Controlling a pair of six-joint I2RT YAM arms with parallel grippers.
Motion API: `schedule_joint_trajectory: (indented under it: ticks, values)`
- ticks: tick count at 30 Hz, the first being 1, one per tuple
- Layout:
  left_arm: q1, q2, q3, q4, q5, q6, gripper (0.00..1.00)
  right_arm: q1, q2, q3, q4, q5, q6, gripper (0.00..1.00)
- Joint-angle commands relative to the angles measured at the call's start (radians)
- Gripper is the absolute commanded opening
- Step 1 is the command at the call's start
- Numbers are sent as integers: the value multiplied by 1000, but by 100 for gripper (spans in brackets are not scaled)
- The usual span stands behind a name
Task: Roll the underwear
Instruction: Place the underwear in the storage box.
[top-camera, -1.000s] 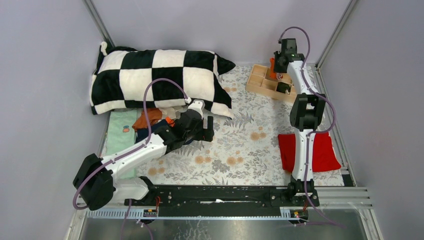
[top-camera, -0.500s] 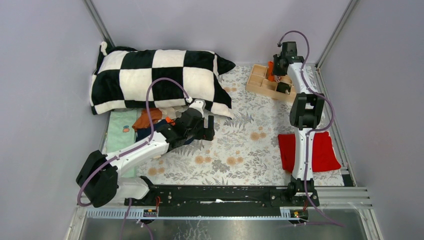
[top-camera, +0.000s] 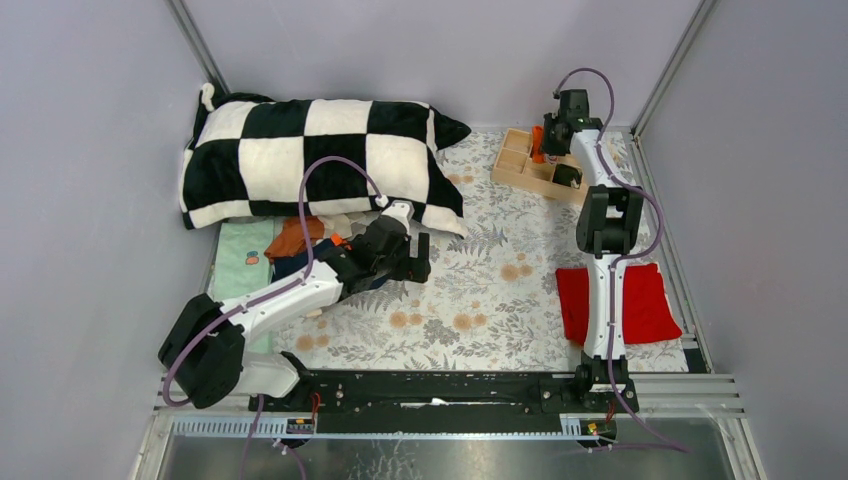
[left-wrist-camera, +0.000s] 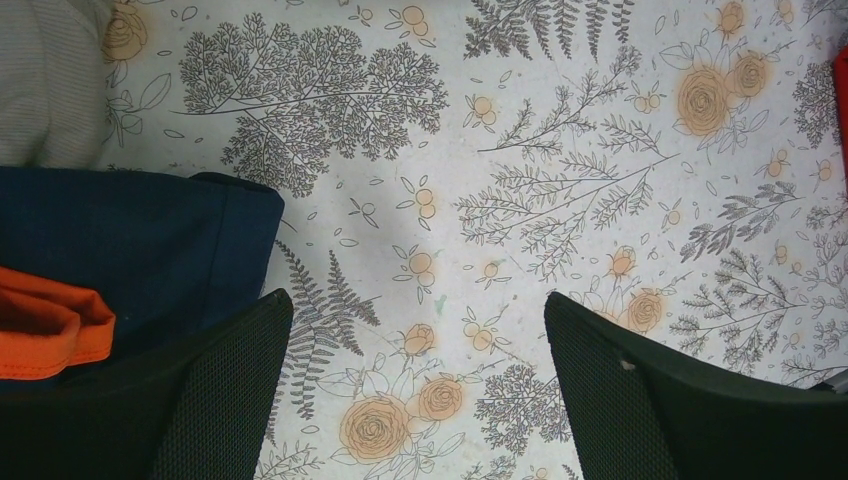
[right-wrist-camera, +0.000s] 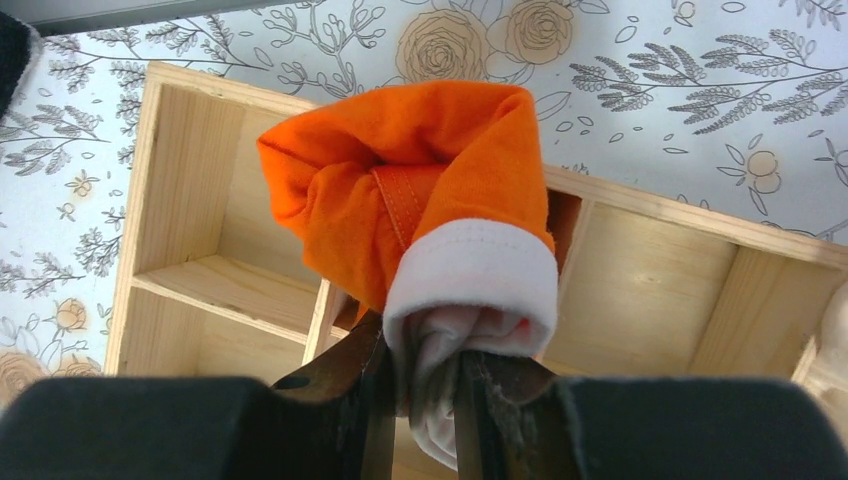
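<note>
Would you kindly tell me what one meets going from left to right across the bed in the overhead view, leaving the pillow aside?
pale green mat → underwear pile → left gripper → wooden tray → red cloth

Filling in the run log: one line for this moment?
right gripper: shut on orange underwear, over wooden box | left gripper: open, empty, beside navy underwear

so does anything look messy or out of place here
Nothing spilled or damaged. The unrolled underwear lies in a crumpled heap beside the checked pillow, partly hidden by the left arm. The orange underwear in the right gripper, over the wooden tray, is only a loose bundle.
</note>
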Motion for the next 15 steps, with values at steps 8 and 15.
schedule_joint_trajectory:
  ticks: [8, 15]
  values:
    - [15, 29, 22, 58, 26, 12, 99, 3, 73, 28, -17, 140, -52, 0]
    - [18, 33, 33, 52, 27, 13, 99, 2, -61, -111, 119, 30, -31, 0]
